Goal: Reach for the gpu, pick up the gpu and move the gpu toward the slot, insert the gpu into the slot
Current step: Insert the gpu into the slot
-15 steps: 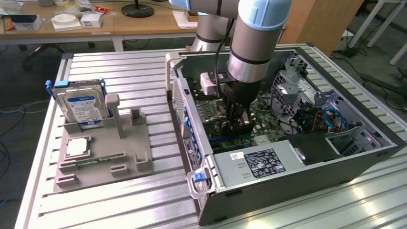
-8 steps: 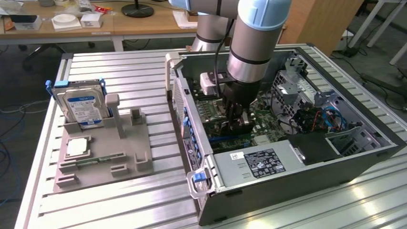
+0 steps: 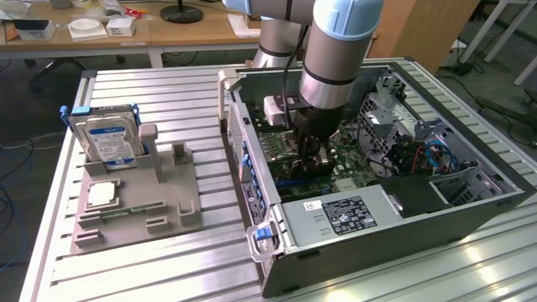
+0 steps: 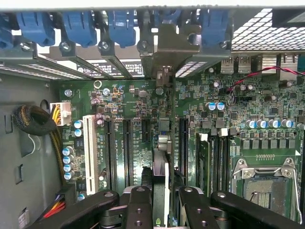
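My gripper (image 3: 313, 162) reaches down inside the open computer case over the green motherboard (image 3: 356, 157). In the wrist view the gripper (image 4: 163, 206) is shut on the gpu (image 4: 162, 164), which I see edge-on as a thin upright card. Black fingers (image 4: 138, 202) press on it from both sides. The card's silver end bracket (image 4: 167, 45) stands against the case's rear wall, under the blue clips (image 4: 124, 24). The card runs along the line of the slot between two black connectors (image 4: 127, 143), and the slot itself is hidden beneath it.
A grey fixture (image 3: 172, 207) on the exterior view's left holds a silver-and-blue hard drive (image 3: 109, 138), a processor (image 3: 102, 194) and a memory stick (image 3: 126, 211). Inside the case are the power supply (image 3: 344, 214), the processor socket (image 4: 264, 179), a white connector (image 4: 88, 148) and a cable bundle (image 4: 33, 119).
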`<state>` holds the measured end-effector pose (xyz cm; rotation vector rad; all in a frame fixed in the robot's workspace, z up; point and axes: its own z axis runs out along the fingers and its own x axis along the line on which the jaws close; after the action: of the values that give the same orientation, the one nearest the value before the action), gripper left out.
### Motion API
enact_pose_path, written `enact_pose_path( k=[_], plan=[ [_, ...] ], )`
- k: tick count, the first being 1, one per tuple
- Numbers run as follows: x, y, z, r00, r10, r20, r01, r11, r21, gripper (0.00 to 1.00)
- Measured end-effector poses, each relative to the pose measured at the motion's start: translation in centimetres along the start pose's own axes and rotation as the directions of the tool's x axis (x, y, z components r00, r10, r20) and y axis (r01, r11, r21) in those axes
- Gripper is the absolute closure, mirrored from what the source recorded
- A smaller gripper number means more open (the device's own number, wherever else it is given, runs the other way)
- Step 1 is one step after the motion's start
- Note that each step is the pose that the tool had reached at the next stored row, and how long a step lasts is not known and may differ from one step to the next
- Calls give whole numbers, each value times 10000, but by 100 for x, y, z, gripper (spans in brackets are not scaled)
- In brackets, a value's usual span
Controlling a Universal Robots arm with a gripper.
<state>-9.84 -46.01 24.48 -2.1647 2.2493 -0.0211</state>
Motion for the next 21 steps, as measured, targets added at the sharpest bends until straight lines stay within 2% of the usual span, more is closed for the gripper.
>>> enact_pose_path(
  k=[21],
  plan=[
    [-18,2,4,9999,-162,7,162,9999,0,74]
  ],
)
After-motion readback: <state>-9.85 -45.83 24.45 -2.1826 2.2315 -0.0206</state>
